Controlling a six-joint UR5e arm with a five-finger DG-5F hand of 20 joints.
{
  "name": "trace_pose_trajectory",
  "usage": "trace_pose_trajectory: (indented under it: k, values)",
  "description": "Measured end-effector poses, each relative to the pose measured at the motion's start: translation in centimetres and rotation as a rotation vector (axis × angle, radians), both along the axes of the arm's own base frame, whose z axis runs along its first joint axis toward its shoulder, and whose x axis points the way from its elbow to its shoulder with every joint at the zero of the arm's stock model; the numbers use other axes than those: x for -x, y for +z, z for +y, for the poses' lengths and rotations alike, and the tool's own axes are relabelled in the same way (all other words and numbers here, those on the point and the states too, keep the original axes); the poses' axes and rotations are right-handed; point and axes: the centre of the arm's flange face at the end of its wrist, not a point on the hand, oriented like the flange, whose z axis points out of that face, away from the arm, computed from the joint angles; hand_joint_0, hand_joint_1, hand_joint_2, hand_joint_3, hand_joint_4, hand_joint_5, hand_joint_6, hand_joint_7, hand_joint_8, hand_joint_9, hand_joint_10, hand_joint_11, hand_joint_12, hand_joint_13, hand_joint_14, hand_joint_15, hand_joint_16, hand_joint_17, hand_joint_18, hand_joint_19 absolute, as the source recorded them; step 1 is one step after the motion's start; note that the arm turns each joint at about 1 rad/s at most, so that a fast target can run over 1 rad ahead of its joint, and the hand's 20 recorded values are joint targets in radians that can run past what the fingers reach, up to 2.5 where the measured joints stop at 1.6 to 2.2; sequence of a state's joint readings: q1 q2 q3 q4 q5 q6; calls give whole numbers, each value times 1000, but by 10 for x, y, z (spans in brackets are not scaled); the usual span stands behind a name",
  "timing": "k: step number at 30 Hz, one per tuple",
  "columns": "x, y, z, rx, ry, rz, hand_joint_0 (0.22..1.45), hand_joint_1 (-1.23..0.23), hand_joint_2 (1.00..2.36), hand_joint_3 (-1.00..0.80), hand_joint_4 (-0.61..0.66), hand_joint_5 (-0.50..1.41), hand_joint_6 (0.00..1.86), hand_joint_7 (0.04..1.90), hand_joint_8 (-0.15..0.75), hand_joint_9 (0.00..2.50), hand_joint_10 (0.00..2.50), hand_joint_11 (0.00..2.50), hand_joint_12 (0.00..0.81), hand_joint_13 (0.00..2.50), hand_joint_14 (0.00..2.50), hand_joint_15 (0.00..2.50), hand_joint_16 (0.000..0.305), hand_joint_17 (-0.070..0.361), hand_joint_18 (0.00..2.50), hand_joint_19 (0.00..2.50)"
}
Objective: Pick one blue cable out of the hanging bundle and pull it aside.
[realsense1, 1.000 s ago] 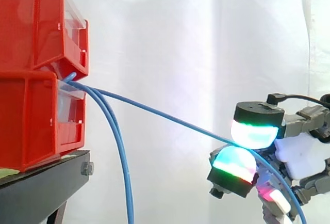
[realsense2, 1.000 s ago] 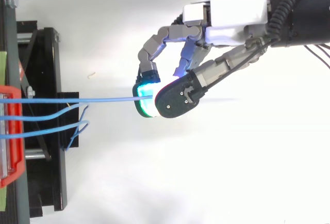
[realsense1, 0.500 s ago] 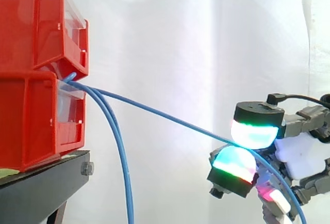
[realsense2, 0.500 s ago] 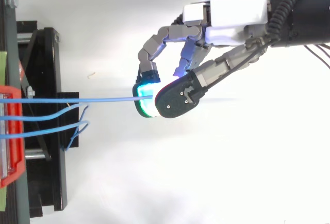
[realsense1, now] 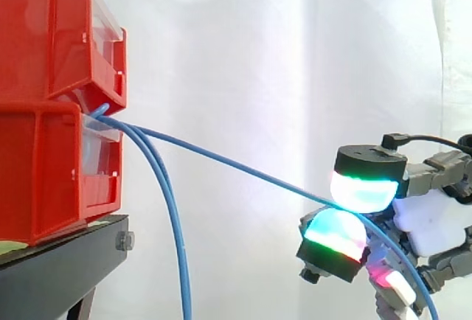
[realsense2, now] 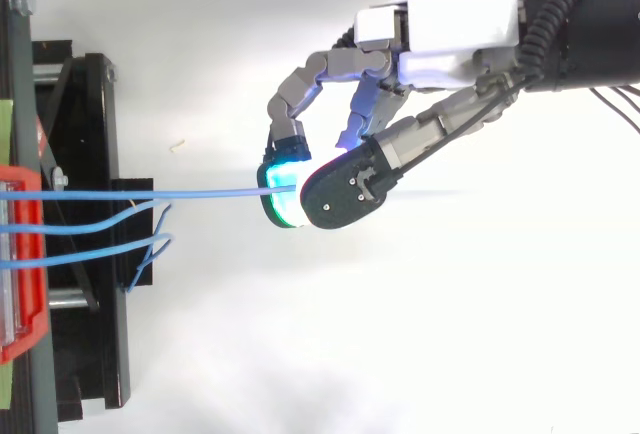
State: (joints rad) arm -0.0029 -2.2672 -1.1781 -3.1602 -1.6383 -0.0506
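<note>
One blue cable [realsense1: 221, 162] runs taut from the gap between the red bins [realsense1: 51, 99] down and right to my hand [realsense1: 431, 217], which is shut on it between two glowing green pads [realsense1: 360, 191]. In the top view the same cable [realsense2: 200, 192] stretches straight from the bins to the hand [realsense2: 450, 34], pinched at the green pad [realsense2: 282, 194]. Two other blue cables [realsense1: 173, 224] hang down in a curve beside the stand; from above they lie as loose wavy strands [realsense2: 110, 229].
The red bins stand stacked on a black stand [realsense1: 59, 268] at the left. From above the black frame [realsense2: 75, 234] lines the left edge. A white curtain [realsense1: 258, 54] hangs behind, with white floor to the right.
</note>
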Motion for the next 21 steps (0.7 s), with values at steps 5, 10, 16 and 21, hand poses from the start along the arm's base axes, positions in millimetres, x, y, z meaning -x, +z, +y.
trace_pose_trajectory:
  k: [5,10,16,21]
  values:
    - [0,0,0,0,0,0,577,-726,1053,-76,-183,-18,856,1076,310,1126,14,422,393,976,19,562,64,144,842,473]
    - [0,0,0,0,0,0,581,-726,1038,-70,-182,-18,856,1076,308,1127,13,418,394,977,18,555,64,144,845,468]
    - [0,0,0,0,0,0,581,-727,1034,-68,-181,-18,856,1076,311,1125,13,418,395,976,18,554,64,143,847,473]
    - [0,0,0,0,0,0,580,-726,1033,-63,-182,-18,856,1068,308,1125,15,421,395,978,18,555,64,144,854,463]
